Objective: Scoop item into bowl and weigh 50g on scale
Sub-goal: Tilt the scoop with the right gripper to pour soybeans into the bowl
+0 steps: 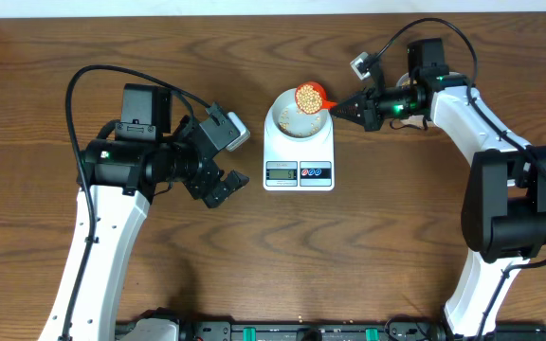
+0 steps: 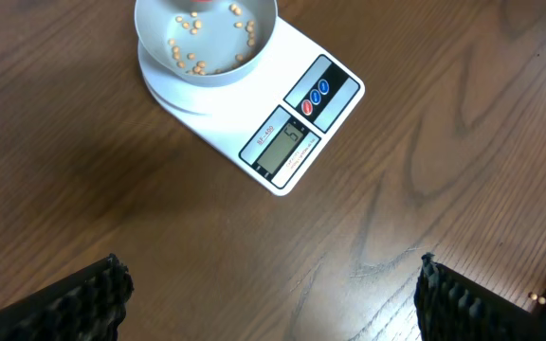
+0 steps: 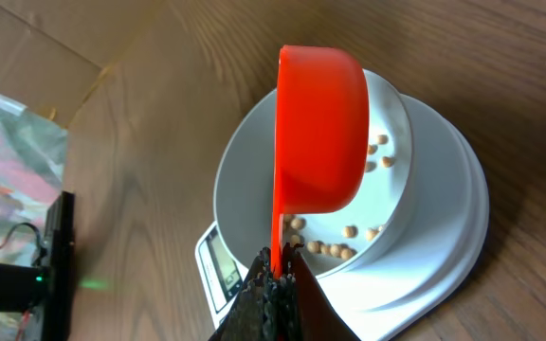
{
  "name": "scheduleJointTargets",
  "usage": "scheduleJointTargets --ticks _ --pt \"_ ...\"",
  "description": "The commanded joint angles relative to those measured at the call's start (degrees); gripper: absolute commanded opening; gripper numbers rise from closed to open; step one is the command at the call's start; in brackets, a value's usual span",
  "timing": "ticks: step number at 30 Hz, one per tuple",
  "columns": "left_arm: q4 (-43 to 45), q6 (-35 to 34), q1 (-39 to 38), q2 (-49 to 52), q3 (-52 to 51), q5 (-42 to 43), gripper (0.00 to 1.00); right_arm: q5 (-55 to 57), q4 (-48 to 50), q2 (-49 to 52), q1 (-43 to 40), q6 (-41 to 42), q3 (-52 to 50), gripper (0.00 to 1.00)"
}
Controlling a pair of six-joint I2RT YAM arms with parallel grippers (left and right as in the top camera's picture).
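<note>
1. The right hand (image 1: 342,107) is clamped on the thin handle of the red scoop (image 1: 309,96), jaws together around it. It reaches in from 3 o'clock of the scale (image 1: 299,152).
2. The left hand (image 1: 230,159) is empty with its fingers wide apart. It hovers over the worktop (image 1: 254,265) at 9 o'clock of the scale, touching nothing.
3. The beans (image 1: 308,95) are in several places, including a second bowl behind the right hand. A heap fills the scoop, held over the scale bowl's 1 o'clock rim. A thin scatter lies in that bowl (image 2: 263,43), with most of the floor bare.
4. The bowl stands on the 12 o'clock half of the scale. The display and buttons are at 6 o'clock, and the reading looks to be about 5.
5. Handling, as I judge it:
   - The beans are hard, smooth, light and free-rolling, so they will likely run out in a rush and bounce if tipped fast.
   - A slow roll of the wrist low over the bowl's middle suits them.
   - The scoop is stiff, light plastic, and the grip at the handle's end gives the roll good leverage.
   - The bowl looks light and could slide if nudged.
6. Count:
   - one scoop
   - two bowls
   - one scale
   - two hands
   - beans too many to count in the scoop, and a couple of dozen at most in the bowl on the scale
</note>
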Motion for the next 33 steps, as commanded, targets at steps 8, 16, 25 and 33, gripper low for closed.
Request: scheduleJointTargets --ticks 8,16,25,33 --pt "-0.17 0.76 0.20 -0.72 0.61 0.52 0.98 3.58 0.00 0.39 1.44 -5.31 0.04 0.01" --pt "-0.17 0.76 0.20 -0.72 0.61 0.52 0.98 3.58 0.04 0.39 1.73 -7.28 0.04 0.01" --pt "-0.17 0.76 0.20 -0.72 0.61 0.52 0.98 3.56 0.83 0.39 1.75 -8.31 0.04 0.01" --pt "-0.17 0.76 0.20 -0.72 0.61 0.52 0.98 3.58 0.85 0.39 1.75 -9.38 0.04 0.01"
